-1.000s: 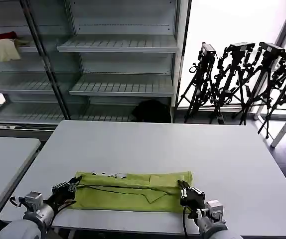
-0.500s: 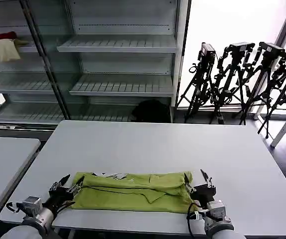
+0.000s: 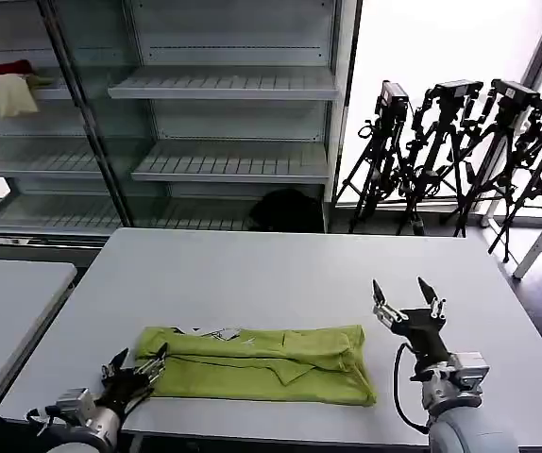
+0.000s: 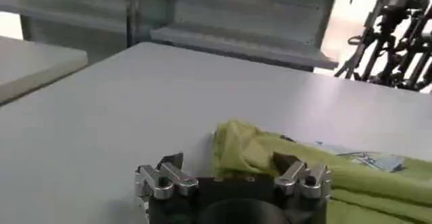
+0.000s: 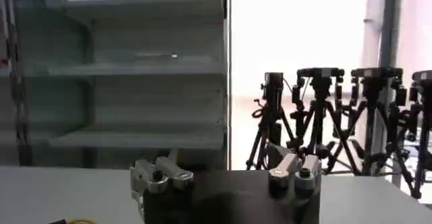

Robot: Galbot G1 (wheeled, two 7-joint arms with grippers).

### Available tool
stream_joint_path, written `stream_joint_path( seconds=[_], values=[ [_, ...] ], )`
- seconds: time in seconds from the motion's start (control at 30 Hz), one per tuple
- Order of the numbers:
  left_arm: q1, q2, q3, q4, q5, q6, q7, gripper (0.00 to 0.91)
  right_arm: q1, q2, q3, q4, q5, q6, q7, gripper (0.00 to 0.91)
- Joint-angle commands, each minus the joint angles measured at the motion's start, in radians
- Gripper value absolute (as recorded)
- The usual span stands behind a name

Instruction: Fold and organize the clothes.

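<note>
Both pincers have let go of the T-shirt (image 3: 257, 363); the right one rose higher. Left pincer (image 3: 135, 366), fingers spread, sits at the shirt's left end, almost touching. This folded strip lies on the bench (image 3: 280, 274), its long axis left to right. Right pincer (image 3: 407, 298), released, hovers beyond the right end, farther off.

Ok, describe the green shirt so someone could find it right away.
Look at the big grey table in front of the shelves. Near its front edge lies the shirt, folded into a long strip. It is lime green with a bit of white print, the only cloth on that table.
</note>
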Motion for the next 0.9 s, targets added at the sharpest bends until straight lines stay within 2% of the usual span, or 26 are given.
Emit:
stream_joint_path(
  seconds=[0.03,0.1,0.13,0.17,0.3,0.47,0.67,0.73,0.9],
  values=[
    [0.016,-0.047,0.012,0.022,-0.029,-0.019,-0.042,0.453,0.028,0.0,0.045,0.01,0.08,0.025,-0.006,0.907],
    [0.021,-0.048,0.014,0.024,-0.026,-0.033,-0.033,0.191,0.03,0.0,0.047,0.01,0.079,0.022,-0.004,0.907],
    [0.022,-0.049,0.017,0.025,-0.025,-0.04,-0.033,0.131,0.032,0.001,0.047,0.01,0.08,0.018,-0.001,0.907],
    [0.023,-0.051,0.02,0.028,-0.02,-0.048,-0.027,0.01,0.033,0.001,0.048,0.011,0.08,0.016,0.0,0.907],
    [0.027,-0.055,0.03,0.032,-0.003,-0.064,-0.013,0.01,0.036,0.0,0.05,0.012,0.078,0.007,0.001,0.907],
    [0.026,-0.06,0.042,0.046,0.028,-0.129,0.004,0.0,0.039,-0.006,0.054,0.016,0.075,-0.005,0.004,0.907],
    [0.007,-0.062,0.036,0.065,0.069,-0.298,0.002,0.0,0.035,-0.009,0.057,0.014,0.07,-0.011,0.006,0.907],
    [0.001,-0.058,0.011,0.052,0.091,-0.349,0.007,0.0,0.034,-0.009,0.057,0.011,0.07,-0.011,0.006,0.907],
    [0.005,-0.01,-0.101,0.001,0.201,-0.368,0.052,0.0,0.037,-0.013,0.062,0.006,0.071,-0.011,0.006,0.907]
  ],
)
